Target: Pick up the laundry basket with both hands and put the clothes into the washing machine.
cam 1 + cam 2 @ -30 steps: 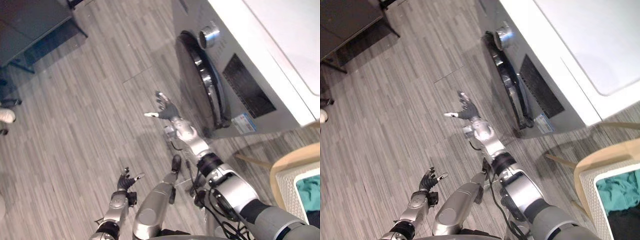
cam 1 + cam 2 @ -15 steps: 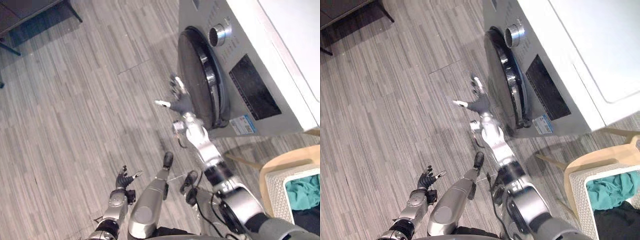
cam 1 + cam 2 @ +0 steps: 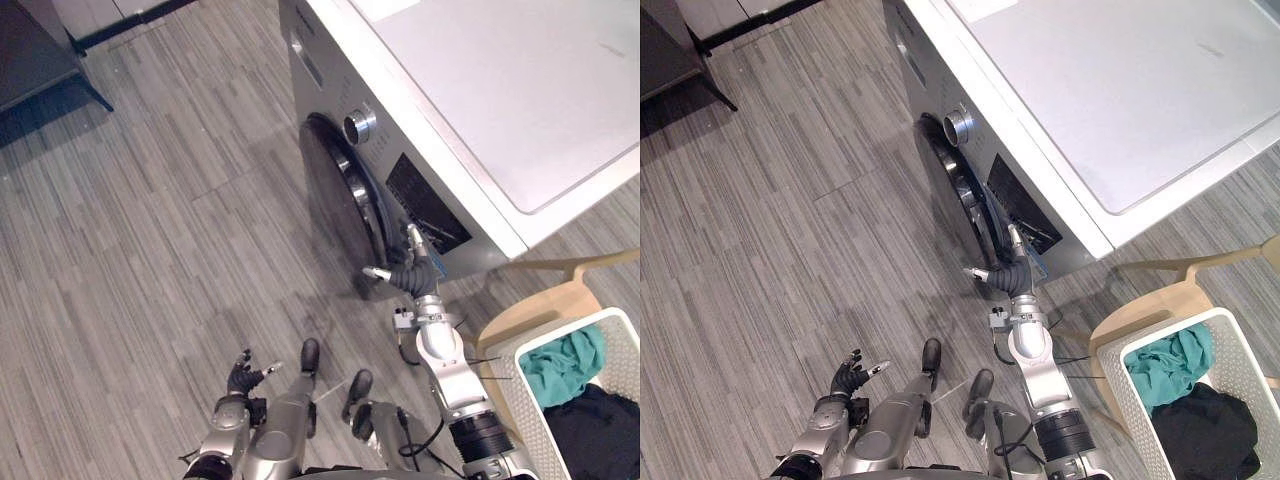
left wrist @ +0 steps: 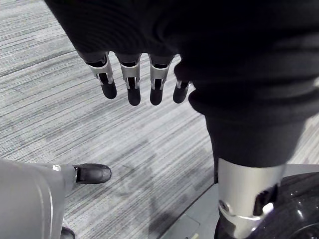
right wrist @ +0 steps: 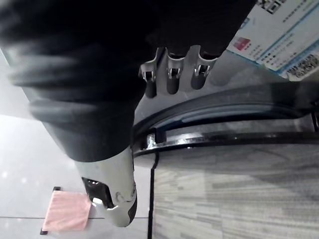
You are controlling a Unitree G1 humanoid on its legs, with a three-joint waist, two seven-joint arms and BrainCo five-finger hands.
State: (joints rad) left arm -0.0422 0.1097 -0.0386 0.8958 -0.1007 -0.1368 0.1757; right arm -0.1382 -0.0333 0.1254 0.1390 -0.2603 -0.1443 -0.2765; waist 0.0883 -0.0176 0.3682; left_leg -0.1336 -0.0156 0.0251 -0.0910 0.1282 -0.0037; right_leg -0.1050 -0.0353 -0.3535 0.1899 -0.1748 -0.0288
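Right hand (image 3: 404,270) at lower rim of the shut washing machine door (image 3: 335,195). Laundry basket (image 3: 507,385) well apart to its right, on a tan chair (image 3: 535,308), clothes (image 3: 560,362) inside. Since 1.0 s ago: hand went from over bare floor (image 3: 150,250) to the door's edge. Fingers straight, holding nothing; contact with door unclear. Left hand (image 3: 241,377) low, relaxed, empty.

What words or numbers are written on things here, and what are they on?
Sticker on the washing machine front: coloured print and small codes, too blurred to read.
Panel around the dial: any marks are too small to read.
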